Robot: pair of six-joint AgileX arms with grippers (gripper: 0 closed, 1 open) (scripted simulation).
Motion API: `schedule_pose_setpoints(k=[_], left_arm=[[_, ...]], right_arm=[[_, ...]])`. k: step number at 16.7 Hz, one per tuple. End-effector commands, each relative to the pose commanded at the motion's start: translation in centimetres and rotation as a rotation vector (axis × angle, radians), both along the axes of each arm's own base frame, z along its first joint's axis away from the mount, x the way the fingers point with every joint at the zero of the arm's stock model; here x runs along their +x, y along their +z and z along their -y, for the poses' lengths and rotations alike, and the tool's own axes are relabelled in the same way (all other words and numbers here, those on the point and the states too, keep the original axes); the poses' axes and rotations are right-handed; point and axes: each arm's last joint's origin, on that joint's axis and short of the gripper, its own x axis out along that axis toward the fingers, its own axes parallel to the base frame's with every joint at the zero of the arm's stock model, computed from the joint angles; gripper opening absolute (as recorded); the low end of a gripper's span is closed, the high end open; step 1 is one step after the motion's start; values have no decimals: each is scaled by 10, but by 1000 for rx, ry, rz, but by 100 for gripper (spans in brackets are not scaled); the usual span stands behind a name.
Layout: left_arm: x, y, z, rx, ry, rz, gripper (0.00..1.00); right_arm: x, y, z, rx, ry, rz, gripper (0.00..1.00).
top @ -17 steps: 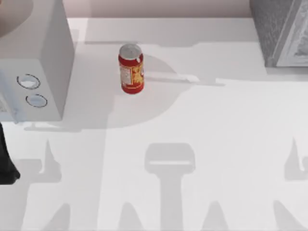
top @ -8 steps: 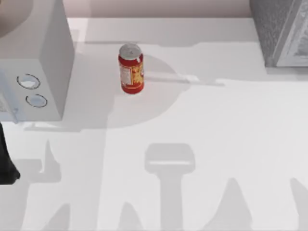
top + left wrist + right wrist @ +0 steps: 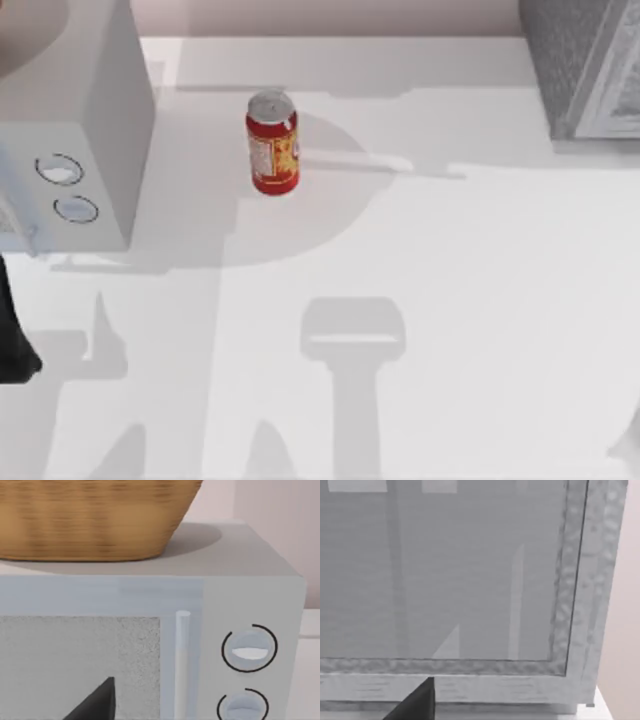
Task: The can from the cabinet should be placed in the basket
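The red can [image 3: 272, 143] with a silver top stands upright on the white table, between the two boxes and towards the back. The dark grey speckled cabinet [image 3: 580, 62] sits at the back right; its lighter framed panel front [image 3: 445, 570] faces my right gripper [image 3: 415, 702] from close by. The woven tan basket [image 3: 90, 520] rests on top of the pale box [image 3: 250, 590] at the left. My left gripper [image 3: 95, 705] is close in front of that box. Neither gripper is near the can.
The pale box [image 3: 70, 120] with two round rings and a vertical door handle [image 3: 182, 655] takes up the back left of the table. A dark part of my left arm [image 3: 12, 340] shows at the left edge. Arm shadows fall across the table's front.
The shadows at the table's front right have slid right and off the edge of the view. The can, the boxes and my left arm have not moved.
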Motion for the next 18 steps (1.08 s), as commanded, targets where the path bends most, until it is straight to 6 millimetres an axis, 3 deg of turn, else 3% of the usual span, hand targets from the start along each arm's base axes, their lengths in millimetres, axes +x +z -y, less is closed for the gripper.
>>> schedule_pose_setpoints(k=[4, 11, 15, 18], left_arm=[[0, 0, 0, 0, 0, 0, 100], [0, 0, 0, 0, 0, 0, 100], [0, 0, 0, 0, 0, 0, 100], [0, 0, 0, 0, 0, 0, 100]], right_arm=[[-9, -16, 24, 11, 2, -11, 100], [-8, -16, 25, 15, 4, -14, 100], [3, 9, 49, 8, 5, -12, 100], [15, 49, 75, 13, 4, -16, 100]])
